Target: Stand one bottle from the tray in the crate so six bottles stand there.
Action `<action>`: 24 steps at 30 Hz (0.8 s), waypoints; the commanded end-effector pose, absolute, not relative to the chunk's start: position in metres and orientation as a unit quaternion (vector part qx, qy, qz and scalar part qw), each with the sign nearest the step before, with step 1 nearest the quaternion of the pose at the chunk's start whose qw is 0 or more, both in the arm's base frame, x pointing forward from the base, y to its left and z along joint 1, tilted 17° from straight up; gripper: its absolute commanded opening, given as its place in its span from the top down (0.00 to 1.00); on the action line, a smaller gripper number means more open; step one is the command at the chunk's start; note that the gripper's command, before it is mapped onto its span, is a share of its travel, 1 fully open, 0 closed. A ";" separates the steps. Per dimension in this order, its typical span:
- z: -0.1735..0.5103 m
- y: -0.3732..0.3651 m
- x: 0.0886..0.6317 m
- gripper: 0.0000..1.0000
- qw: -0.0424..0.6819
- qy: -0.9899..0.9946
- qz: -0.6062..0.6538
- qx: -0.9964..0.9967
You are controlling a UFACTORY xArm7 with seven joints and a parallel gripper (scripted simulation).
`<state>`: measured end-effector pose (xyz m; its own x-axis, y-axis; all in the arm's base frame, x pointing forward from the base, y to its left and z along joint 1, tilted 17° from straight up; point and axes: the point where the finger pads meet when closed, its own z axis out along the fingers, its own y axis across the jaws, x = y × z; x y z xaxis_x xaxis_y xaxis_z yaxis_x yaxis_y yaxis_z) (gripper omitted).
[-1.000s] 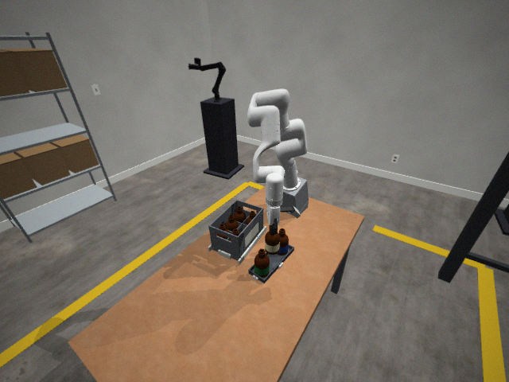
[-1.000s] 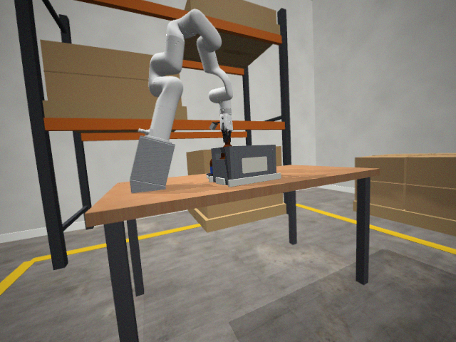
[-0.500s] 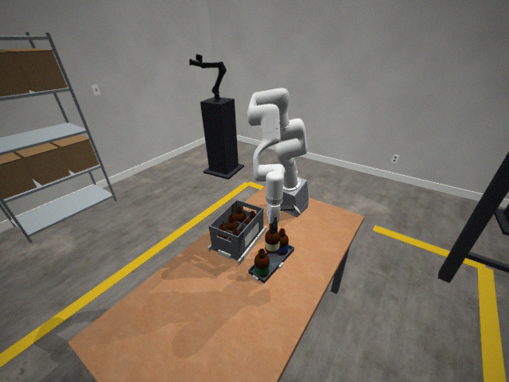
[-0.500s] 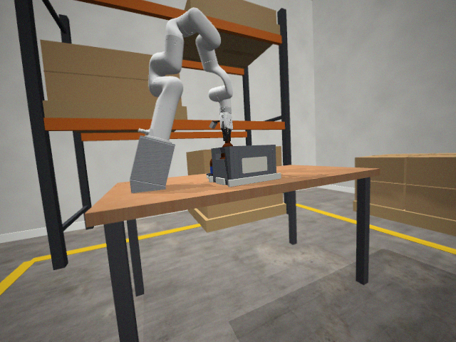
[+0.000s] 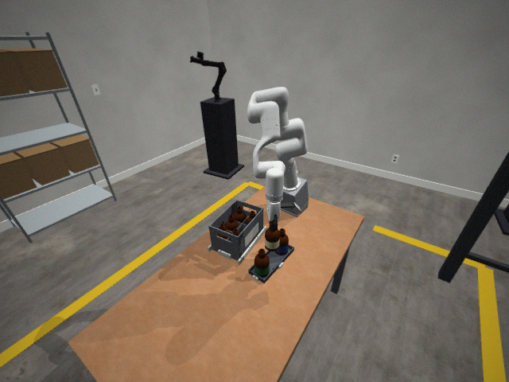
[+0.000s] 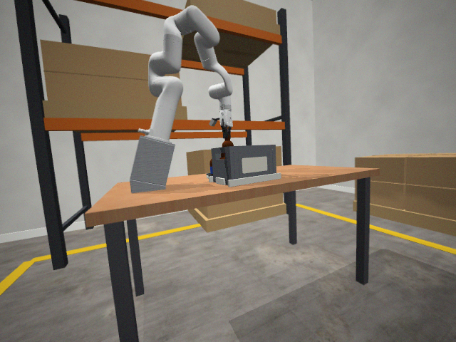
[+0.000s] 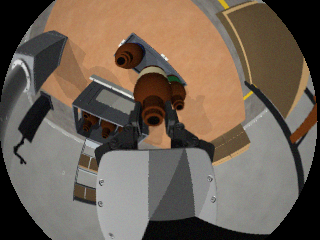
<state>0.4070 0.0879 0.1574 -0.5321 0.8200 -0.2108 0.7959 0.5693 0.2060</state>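
Observation:
My gripper (image 5: 273, 224) (image 6: 225, 130) (image 7: 153, 108) is shut on the neck of a brown bottle with a cream label (image 5: 271, 239) (image 6: 227, 142) (image 7: 152, 88). It holds the bottle upright, a little above the dark tray (image 5: 259, 278) (image 7: 155, 48). A bottle with a green label (image 5: 261, 263) (image 7: 127, 58) and a bottle with a blue label (image 5: 282, 242) (image 7: 178, 98) stand upright on the tray. The grey crate (image 5: 236, 243) (image 6: 235, 165) (image 7: 100, 99) stands to the tray's left and holds several brown bottles (image 5: 231, 223). One cell at the middle of the crate's tray side looks empty.
The crate and tray sit on a wooden table (image 5: 197, 312) (image 6: 184, 194). The arm's grey base (image 5: 297, 199) (image 6: 150, 163) stands at the far end of the table. Shelving and cardboard boxes stand around the room, away from the table.

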 end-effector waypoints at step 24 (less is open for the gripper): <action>0.174 0.089 0.403 1.00 0.144 0.874 0.044 0.462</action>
<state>0.4025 0.0887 0.1719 -0.5321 0.8200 -0.2108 0.7960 0.5693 0.2056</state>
